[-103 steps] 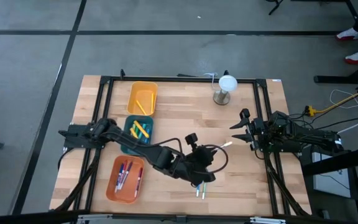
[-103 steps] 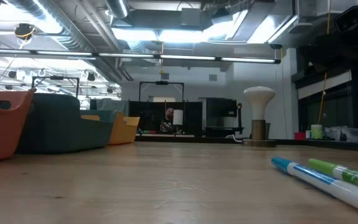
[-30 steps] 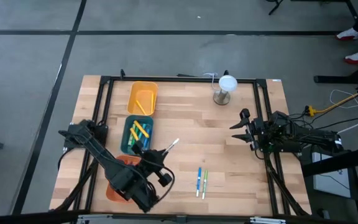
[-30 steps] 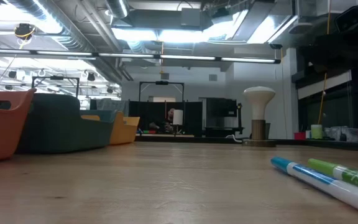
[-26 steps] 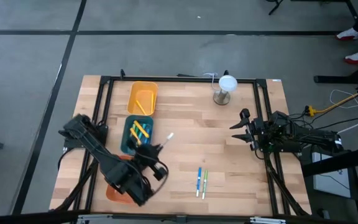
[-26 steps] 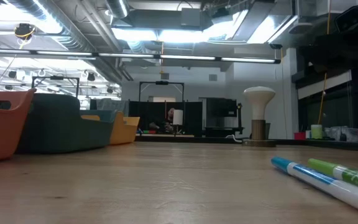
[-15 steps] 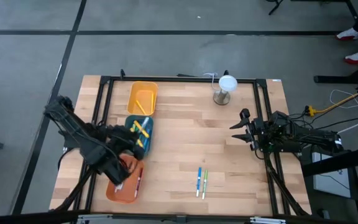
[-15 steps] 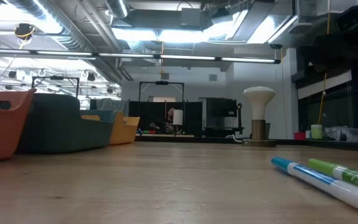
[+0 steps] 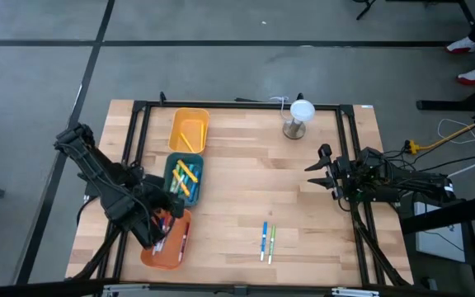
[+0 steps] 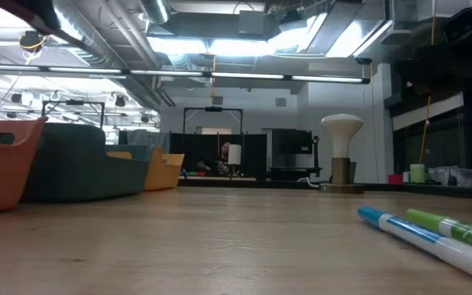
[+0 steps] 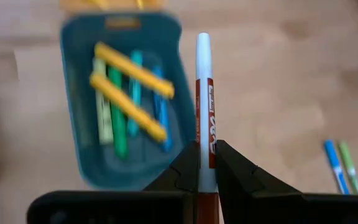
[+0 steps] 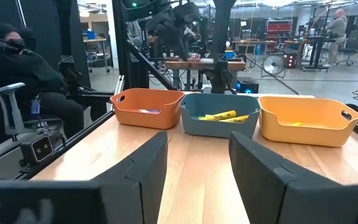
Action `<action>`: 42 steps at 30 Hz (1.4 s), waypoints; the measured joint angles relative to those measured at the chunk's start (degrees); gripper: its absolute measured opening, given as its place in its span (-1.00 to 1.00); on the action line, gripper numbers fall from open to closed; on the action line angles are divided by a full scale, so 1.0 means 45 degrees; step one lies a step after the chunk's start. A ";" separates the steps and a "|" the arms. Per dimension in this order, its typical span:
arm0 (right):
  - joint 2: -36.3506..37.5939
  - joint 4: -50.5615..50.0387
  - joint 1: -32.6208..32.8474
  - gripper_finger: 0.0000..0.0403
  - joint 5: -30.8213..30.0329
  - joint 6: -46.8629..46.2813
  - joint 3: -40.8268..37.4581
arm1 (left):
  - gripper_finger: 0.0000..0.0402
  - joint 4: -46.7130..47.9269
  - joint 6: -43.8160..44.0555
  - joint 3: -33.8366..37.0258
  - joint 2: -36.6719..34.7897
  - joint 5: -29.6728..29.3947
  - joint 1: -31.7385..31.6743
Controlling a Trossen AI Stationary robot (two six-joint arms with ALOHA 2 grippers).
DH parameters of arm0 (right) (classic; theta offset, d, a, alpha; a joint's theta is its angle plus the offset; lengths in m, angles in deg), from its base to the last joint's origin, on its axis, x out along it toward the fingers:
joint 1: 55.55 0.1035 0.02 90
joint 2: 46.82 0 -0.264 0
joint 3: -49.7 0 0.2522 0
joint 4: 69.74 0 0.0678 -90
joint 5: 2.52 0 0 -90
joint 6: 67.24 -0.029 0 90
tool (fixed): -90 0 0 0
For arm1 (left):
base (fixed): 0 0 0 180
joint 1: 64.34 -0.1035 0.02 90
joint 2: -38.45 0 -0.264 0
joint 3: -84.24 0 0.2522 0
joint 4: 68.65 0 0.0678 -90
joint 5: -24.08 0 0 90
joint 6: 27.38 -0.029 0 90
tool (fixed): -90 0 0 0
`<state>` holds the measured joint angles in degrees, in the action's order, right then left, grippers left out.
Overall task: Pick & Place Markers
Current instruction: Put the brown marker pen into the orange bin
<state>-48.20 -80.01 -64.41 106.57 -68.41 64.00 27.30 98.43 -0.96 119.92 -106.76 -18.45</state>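
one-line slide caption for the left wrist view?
Left hand grips a red marker above the teal tray of yellow, green and blue markers.

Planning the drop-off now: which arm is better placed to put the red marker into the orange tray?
Left. Its gripper is shut on the red marker and sits over the orange tray. The right gripper waits open at the far right, holding nothing.

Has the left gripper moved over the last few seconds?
Yes. The left gripper, shut on a red marker, has swung from beside the two loose markers across the table to above the orange tray.
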 joint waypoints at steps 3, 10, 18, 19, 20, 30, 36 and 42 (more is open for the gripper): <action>0.0004 -0.0003 -0.0001 -0.16 0.0000 0.0024 0.0000 | -0.87 -0.0726 -0.0190 0.0000 0.0100 0.0771 -0.0002; 0.0000 0.0000 -0.0002 -0.16 0.0000 0.0010 0.0000 | -0.87 -0.1949 -0.0424 0.0000 0.0364 0.2070 0.0000; 0.0004 0.0000 -0.0004 -0.16 0.0000 0.0006 0.0000 | -0.87 -0.3379 -0.1675 0.0000 0.0433 0.3059 0.0040; 0.0000 -0.0005 0.0000 -0.16 0.0000 0.0020 0.0000 | -0.87 -0.3467 -0.1683 0.0000 0.0433 0.3223 0.0071; 0.0000 -0.0004 -0.0004 -0.16 0.0000 0.0020 -0.0001 | -0.87 -0.3540 -0.1677 0.0000 0.0433 0.3450 0.0093; 0.0004 -0.0001 -0.0002 -0.16 0.0000 0.0014 0.0000 | -0.87 -0.4506 -0.1085 0.0000 0.0433 0.6483 0.0223; 0.0004 -0.0001 -0.0004 -0.16 0.0000 0.0024 0.0000 | -0.87 -0.5038 -0.0812 0.0000 0.0433 0.7391 0.0223; 0.0004 0.0000 0.0000 -0.16 0.0000 0.0024 0.0000 | -0.87 -0.5101 -0.0252 0.0000 0.0433 0.8796 0.0223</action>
<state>-48.18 -80.01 -64.41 106.57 -68.30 64.00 4.35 97.30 -0.96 121.87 -67.17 -17.44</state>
